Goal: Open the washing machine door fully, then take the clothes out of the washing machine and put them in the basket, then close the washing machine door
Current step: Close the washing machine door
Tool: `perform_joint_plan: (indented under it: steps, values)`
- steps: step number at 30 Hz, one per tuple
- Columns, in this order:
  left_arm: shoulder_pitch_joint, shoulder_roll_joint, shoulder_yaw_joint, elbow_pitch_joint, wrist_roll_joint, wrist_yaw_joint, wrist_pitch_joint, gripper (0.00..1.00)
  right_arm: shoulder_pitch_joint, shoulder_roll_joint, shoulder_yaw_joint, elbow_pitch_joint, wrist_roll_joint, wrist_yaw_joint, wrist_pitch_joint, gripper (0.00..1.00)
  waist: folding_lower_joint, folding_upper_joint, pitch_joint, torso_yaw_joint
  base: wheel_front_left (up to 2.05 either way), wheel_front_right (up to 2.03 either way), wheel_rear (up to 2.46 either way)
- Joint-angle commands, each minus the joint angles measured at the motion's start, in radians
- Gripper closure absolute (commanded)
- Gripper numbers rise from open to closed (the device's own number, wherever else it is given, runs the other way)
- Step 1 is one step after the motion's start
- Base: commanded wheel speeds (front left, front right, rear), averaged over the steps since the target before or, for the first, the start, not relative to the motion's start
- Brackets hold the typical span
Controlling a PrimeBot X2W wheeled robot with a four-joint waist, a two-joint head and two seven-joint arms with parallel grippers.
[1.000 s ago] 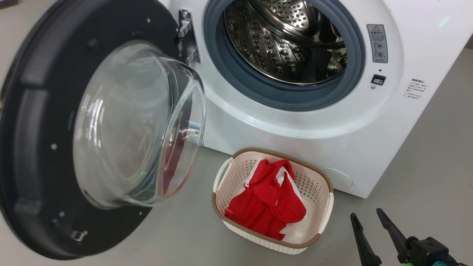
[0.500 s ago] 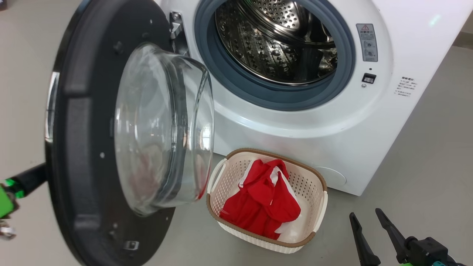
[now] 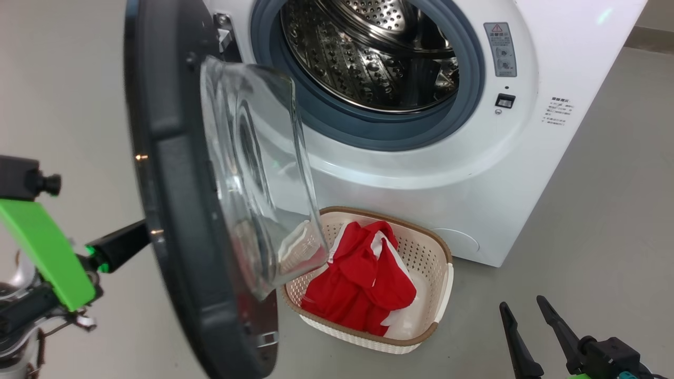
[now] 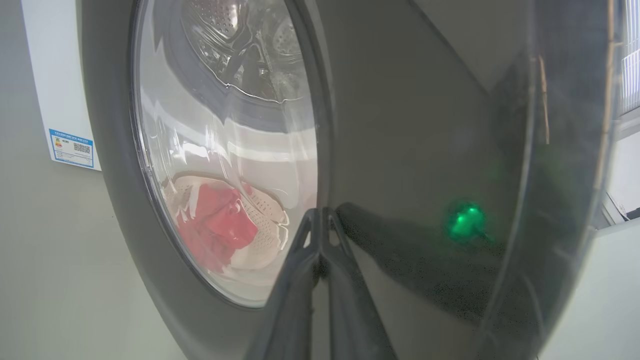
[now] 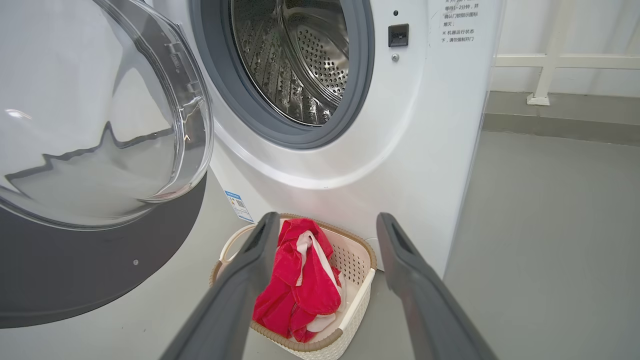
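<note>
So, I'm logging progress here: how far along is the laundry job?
Done: the clothes lie in the basket, and the visible part of the drum shows no fabric.
In hand: the left gripper, shut, has its tips against the outer face of the washing machine door, which stands partly open. The right gripper is open and holds nothing.
Left: swing the door fully shut.
</note>
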Motion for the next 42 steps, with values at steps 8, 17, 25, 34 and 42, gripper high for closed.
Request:
perform_joint_plan:
  steps: [8, 17, 25, 34, 42]
  values:
    - [-0.07, 0.017, -0.024, -0.069, 0.012, -0.007, -0.056, 1.0, -0.025, -0.01, 0.013, -0.025, -0.012, 0.007, -0.006, 0.0, 0.0, 0.0, 0.0, -0.005, 0.0, 0.0, 0.0]
    - [-0.027, 0.037, -0.027, -0.043, 0.009, -0.007, -0.118, 1.0, -0.029, -0.008, 0.018, -0.022, -0.013, 0.007, -0.006, 0.0, 0.0, 0.0, -0.004, 0.009, 0.0, 0.0, 0.0]
    - [0.059, 0.04, -0.023, -0.019, 0.01, -0.007, -0.192, 0.8, -0.029, -0.004, 0.027, -0.018, -0.012, 0.007, -0.006, 0.0, 0.0, 0.0, -0.015, 0.023, 0.0, 0.0, 0.0]
    - [0.186, 0.015, -0.021, 0.029, -0.008, -0.007, -0.315, 0.16, -0.026, -0.002, 0.037, -0.017, -0.01, 0.007, -0.006, 0.0, 0.0, 0.0, -0.03, 0.045, 0.0, 0.0, 0.0]
    - [0.273, -0.025, -0.04, 0.097, -0.024, -0.007, -0.44, 0.0, -0.037, -0.004, 0.048, -0.015, -0.01, 0.007, -0.006, 0.0, 0.0, 0.0, -0.031, 0.063, 0.0, 0.0, 0.0]
